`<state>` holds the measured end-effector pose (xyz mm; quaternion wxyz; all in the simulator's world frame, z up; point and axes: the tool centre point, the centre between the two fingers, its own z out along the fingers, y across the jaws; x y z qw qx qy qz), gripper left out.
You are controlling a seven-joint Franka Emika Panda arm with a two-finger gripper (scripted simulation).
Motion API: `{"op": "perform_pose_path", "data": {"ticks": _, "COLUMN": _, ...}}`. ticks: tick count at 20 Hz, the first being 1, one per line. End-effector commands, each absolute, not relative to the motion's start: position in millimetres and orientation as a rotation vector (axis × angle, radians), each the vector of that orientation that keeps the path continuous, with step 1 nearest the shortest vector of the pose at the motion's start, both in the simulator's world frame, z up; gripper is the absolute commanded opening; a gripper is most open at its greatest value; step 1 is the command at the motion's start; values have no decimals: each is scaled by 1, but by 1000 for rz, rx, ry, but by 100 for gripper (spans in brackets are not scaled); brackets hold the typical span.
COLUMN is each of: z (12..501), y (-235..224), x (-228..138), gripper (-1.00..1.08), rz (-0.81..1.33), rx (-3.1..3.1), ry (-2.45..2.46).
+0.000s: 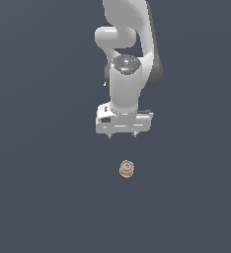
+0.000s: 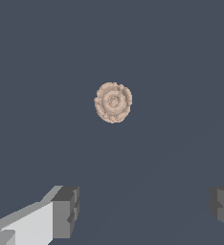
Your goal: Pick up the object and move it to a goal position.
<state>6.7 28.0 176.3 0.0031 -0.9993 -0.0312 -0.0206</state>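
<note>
- Flat, uniform slate-grey surface (image 1: 38, 197) filling both views; no seams, walls or markings visible.
- 1 tan-brown ridged lump (image 1: 127, 169), resting on that surface, just below the white gripper (image 1: 122, 135) in the exterior view and apart from it.
- Concentric rings on the lump (image 2: 113, 102), seen from above in the wrist view.
- Fingers (image 2: 66, 210) spread wide, holding nothing.
</note>
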Motion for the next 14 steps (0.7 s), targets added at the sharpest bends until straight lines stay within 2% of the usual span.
{"op": "perform_pose_path", "data": {"ticks": 1, "z": 176, "y": 28, "x": 7, "gripper": 100, "rz": -65, "rx": -3133, "ry": -98}}
{"op": "perform_pose_path", "data": {"ticks": 14, "z": 167, "y": 48, "x": -5, "gripper": 100, "rz": -18, "rx": -3145, "ry": -203}}
